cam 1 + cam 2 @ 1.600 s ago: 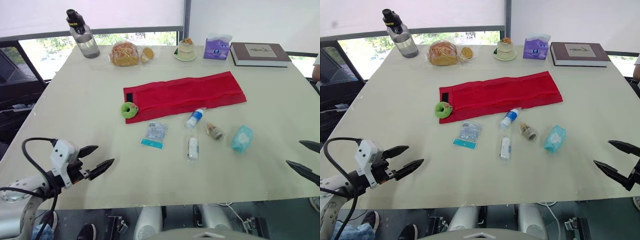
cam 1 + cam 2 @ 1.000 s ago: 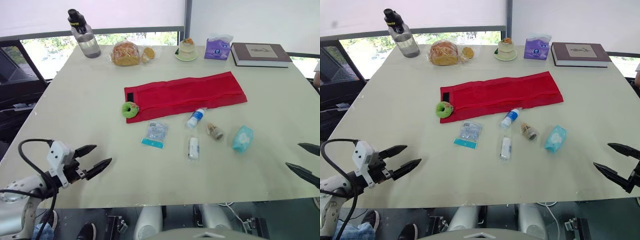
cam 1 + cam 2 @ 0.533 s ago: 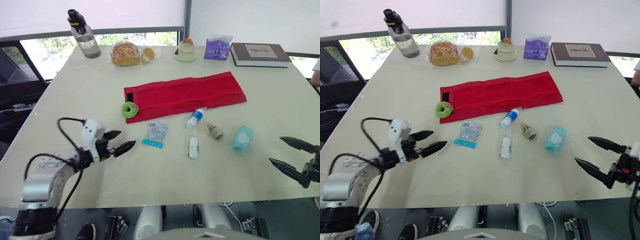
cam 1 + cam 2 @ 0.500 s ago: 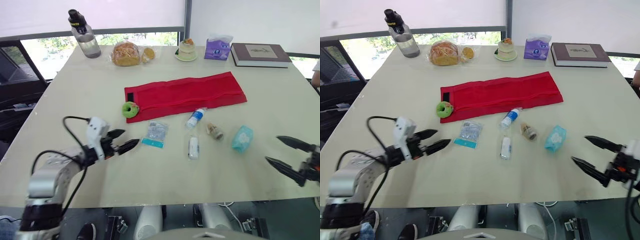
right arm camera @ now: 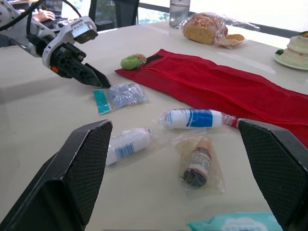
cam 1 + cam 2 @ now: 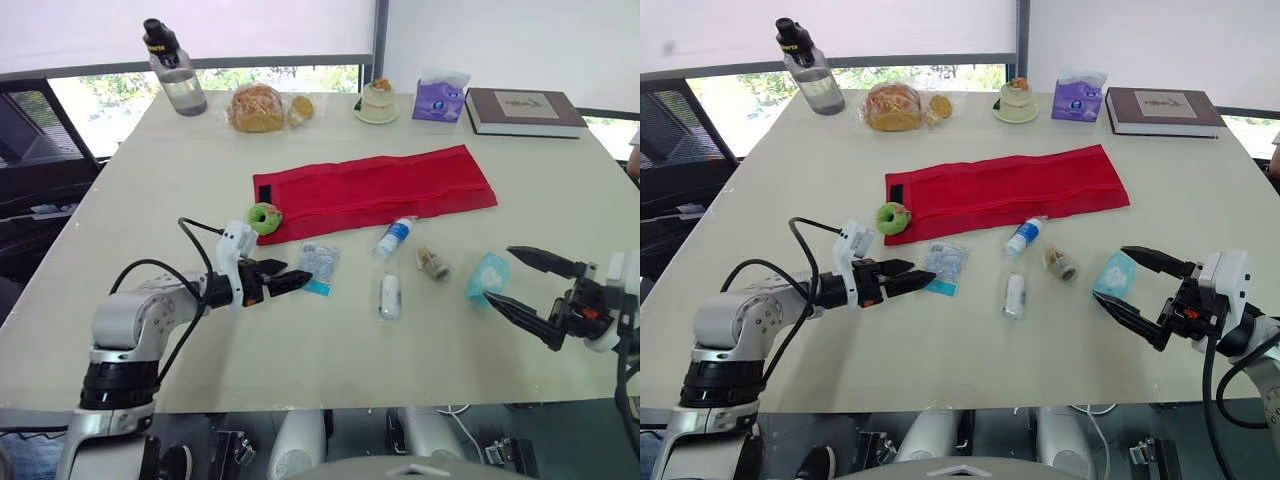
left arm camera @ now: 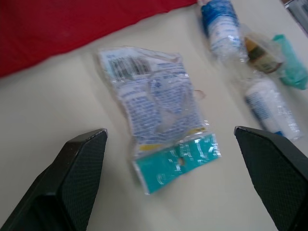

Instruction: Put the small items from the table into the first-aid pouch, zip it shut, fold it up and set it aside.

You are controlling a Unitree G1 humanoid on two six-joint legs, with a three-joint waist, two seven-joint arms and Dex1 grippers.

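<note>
Left eye view: your left gripper (image 6: 298, 271) has reached the clear packet (image 6: 320, 260), fingers spread; your right gripper (image 6: 498, 275), also spread, has neared the teal pack (image 6: 483, 274).

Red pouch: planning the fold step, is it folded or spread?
Spread: the red pouch lies flat, full length, on the table.

Low and forward, left gripper (image 6: 922, 273) spread, right gripper (image 6: 1110, 273) spread wide

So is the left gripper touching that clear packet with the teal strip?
Apart. In the left wrist view, bare table shows between the packet and each finger of the open left gripper.
</note>
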